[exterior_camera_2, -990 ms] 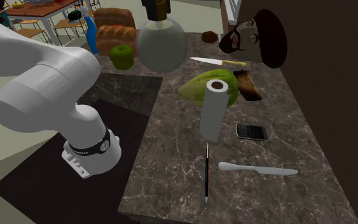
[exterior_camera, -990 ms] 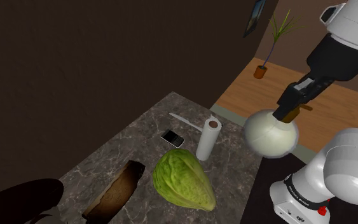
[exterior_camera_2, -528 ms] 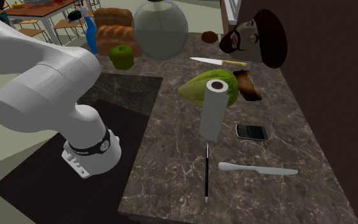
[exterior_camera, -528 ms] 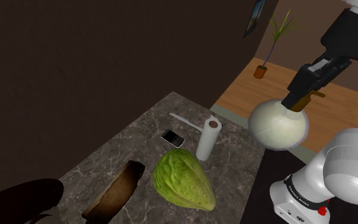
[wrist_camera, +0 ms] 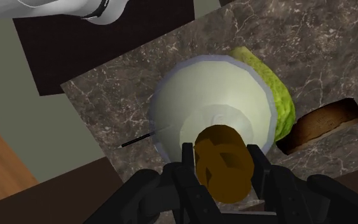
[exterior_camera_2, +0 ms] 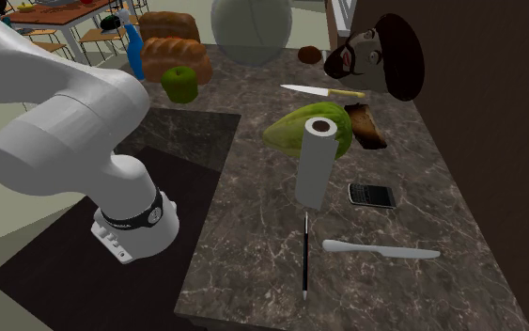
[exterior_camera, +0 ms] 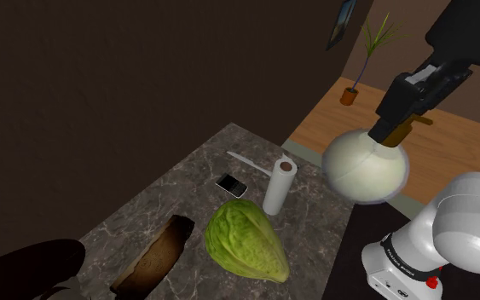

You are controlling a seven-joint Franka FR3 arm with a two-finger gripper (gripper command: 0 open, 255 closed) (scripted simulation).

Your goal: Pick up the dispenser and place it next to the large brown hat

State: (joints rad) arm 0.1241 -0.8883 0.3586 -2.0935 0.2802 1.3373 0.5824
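My gripper [wrist_camera: 222, 156] clasps the brown cap [wrist_camera: 225, 173] of the round pale dispenser [exterior_camera: 366, 166] between its 2 fingers [wrist_camera: 258, 167], the dispenser hanging upright above the counter's [exterior_camera: 157, 204] stand-side edge, well apart from the brown hat [exterior_camera_2: 405, 58] at the far end, past the cabbage [exterior_camera: 246, 240].

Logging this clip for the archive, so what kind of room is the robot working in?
Likely a home kitchen: a dark stone-look counter with a paper towel roll, a knife and bread loaves.
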